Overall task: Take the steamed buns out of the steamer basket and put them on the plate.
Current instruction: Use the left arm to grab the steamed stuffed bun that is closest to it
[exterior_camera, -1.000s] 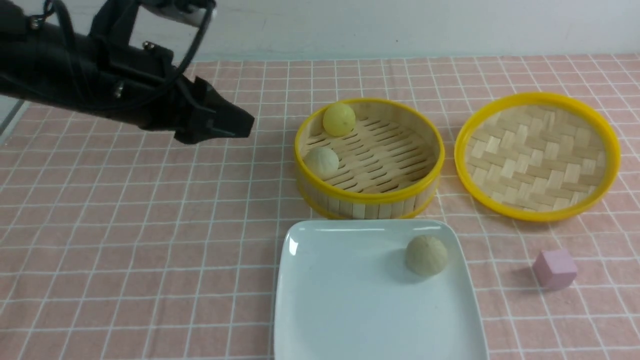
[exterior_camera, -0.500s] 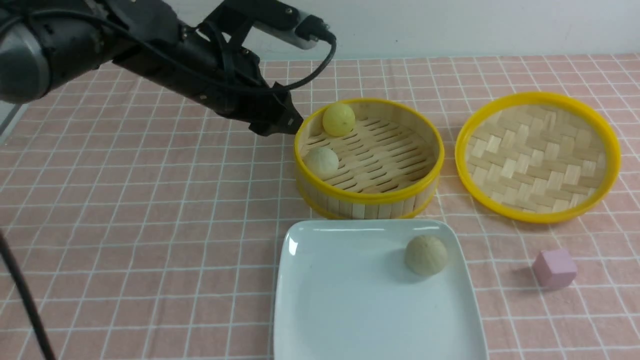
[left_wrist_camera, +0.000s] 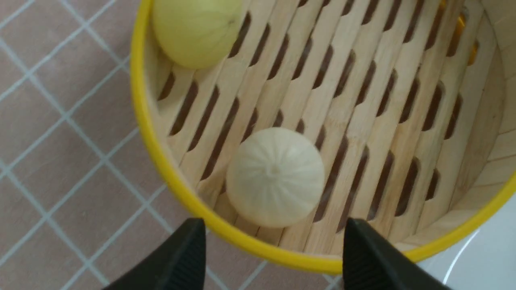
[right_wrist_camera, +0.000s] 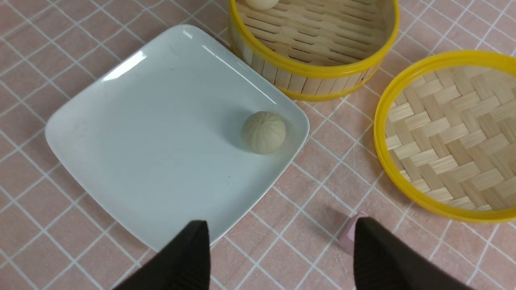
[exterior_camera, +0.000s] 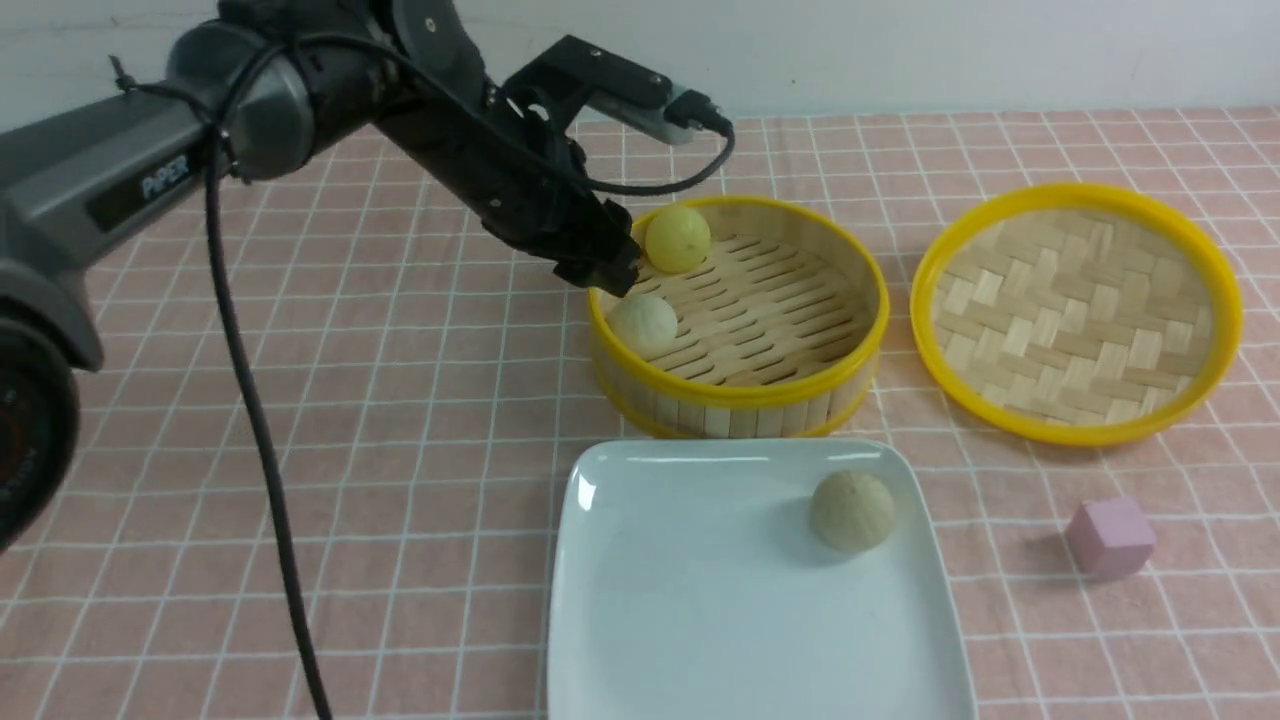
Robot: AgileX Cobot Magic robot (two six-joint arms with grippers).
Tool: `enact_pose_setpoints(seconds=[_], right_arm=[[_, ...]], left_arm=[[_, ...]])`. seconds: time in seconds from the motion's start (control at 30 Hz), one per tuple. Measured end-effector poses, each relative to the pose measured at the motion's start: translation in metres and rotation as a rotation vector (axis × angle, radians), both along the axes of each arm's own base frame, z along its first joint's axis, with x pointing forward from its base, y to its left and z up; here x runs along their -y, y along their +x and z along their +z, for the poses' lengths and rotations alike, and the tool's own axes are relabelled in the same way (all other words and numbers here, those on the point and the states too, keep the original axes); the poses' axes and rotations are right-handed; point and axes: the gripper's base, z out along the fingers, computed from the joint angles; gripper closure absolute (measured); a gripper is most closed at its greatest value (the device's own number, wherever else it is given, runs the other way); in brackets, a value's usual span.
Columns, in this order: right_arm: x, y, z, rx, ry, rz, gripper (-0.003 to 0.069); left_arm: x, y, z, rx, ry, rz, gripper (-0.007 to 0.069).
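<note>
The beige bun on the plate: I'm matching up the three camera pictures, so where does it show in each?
Front view: the beige bun sits low and right of centre, near the far right corner of the plate.
Left wrist view: not in it.
Right wrist view: near the picture's middle, by the plate corner nearest the basket.
Shared landmark: the yellow rim of the steamer basket.

Bright, even light casts soft shadows and leaves glare streaks on the plate (exterior_camera: 700, 600).
</note>
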Motion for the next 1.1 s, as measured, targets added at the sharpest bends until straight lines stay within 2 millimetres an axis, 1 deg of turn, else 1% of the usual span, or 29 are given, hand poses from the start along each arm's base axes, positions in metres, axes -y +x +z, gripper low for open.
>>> enact_pose_setpoints(seconds=[0.1, 0.13, 0.2, 0.33, 0.5, 0.73, 0.83, 0.9, 0.97, 1.03, 1.1], right_arm=[[0.000, -0.001, -0.001, -0.017, -0.009, 0.003, 0.0181], [0.000, -0.001, -0.001, -0.018, -0.009, 0.003, 0.0181], [0.001, -0.002, -0.002, -0.029, -0.015, 0.005, 0.0181], [0.001, -0.003, -0.003, -0.044, -0.023, 0.008, 0.0181], [0.001, -0.004, -0.005, -0.062, -0.033, 0.011, 0.0186], [0.001, -0.004, -0.005, -0.065, -0.035, 0.012, 0.0203], [0.001, -0.004, -0.005, -0.065, -0.035, 0.012, 0.0209], [0.001, -0.004, -0.005, -0.065, -0.035, 0.012, 0.0211], [0.001, -0.004, -0.005, -0.065, -0.035, 0.012, 0.0214], [0.001, -0.004, -0.005, -0.065, -0.035, 0.012, 0.0215], [0.001, -0.004, -0.005, -0.065, -0.035, 0.012, 0.0214]], left_arm=[[0.016, -0.005, -0.003, 0.034, 0.036, -0.074, 0.0161], [0.017, -0.006, -0.003, 0.037, 0.039, -0.078, 0.0161], [0.027, -0.008, -0.009, 0.061, 0.083, -0.118, 0.0161], [0.030, -0.004, -0.016, 0.094, 0.136, -0.132, 0.0161], [0.028, 0.001, -0.020, 0.137, 0.166, -0.118, 0.0161], [0.030, 0.009, -0.043, 0.130, 0.203, -0.124, 0.0161], [0.030, 0.011, -0.046, 0.143, 0.207, -0.123, 0.0166], [0.031, 0.013, -0.045, 0.159, 0.201, -0.119, 0.0182], [0.032, 0.015, -0.044, 0.186, 0.190, -0.113, 0.0221], [0.032, 0.016, -0.044, 0.204, 0.182, -0.108, 0.0297], [0.033, 0.018, -0.050, 0.198, 0.186, -0.109, 0.0404]])
